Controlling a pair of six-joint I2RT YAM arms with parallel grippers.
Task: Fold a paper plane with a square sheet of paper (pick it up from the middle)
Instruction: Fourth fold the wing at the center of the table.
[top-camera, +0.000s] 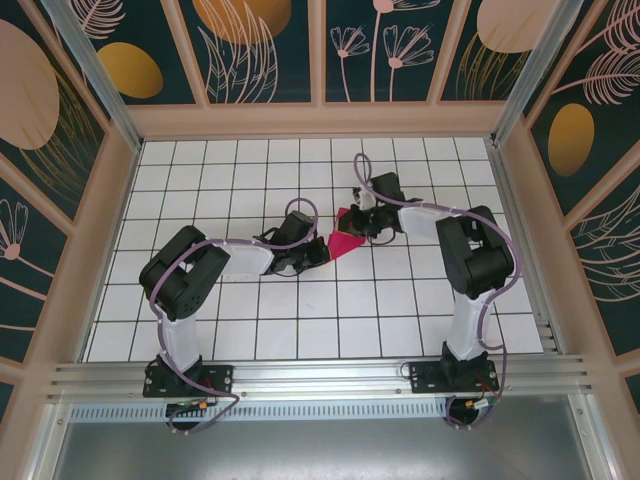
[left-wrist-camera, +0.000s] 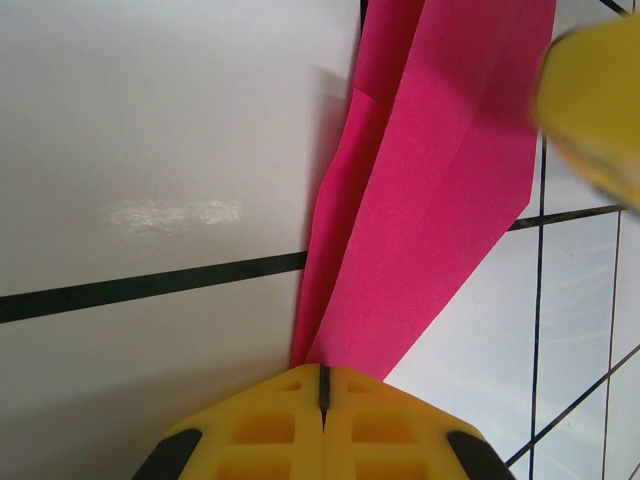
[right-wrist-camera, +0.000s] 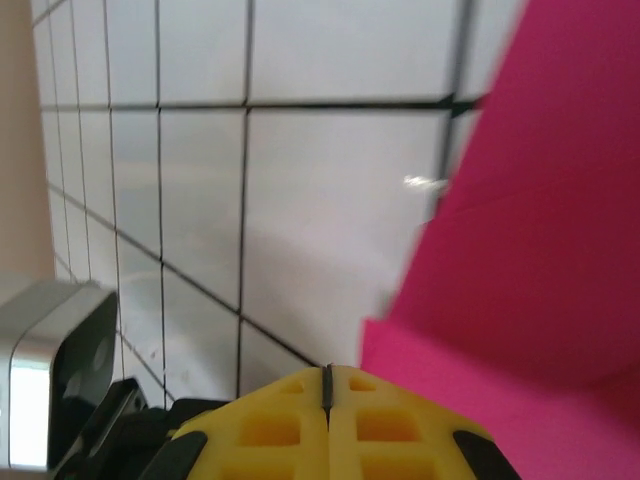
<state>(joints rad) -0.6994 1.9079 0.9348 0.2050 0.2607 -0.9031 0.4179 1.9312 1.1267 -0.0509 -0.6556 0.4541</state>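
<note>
At the tips of the left hand (left-wrist-camera: 322, 385), whose yellow fingers are pressed flat together, the narrow end of the thin magenta-pink sheet of paper (left-wrist-camera: 430, 200) runs right up to the seam. Whether that end is nipped between them or only pushed down I cannot tell. Just ahead of that hand the sheet widens into overlapping layers with slanted edges and a crease along its length. I judge from this that the first folds are made and the paper is narrowed toward a point, but the slim dart with its wings is not yet formed and further folds along the centre remain. Beyond the sheet's far side is the right hand (right-wrist-camera: 327, 385), its fingers likewise closed tight, with pink paper below them on one side; again a grip cannot be confirmed. Under both lies the white gridded tabletop (left-wrist-camera: 150, 120). From above, the two wrists cover most of the sheet, leaving a small pink triangle between them. The sheet's far end is cut off in the left wrist view, and the right wrist view is too blurred to count layers.
</note>
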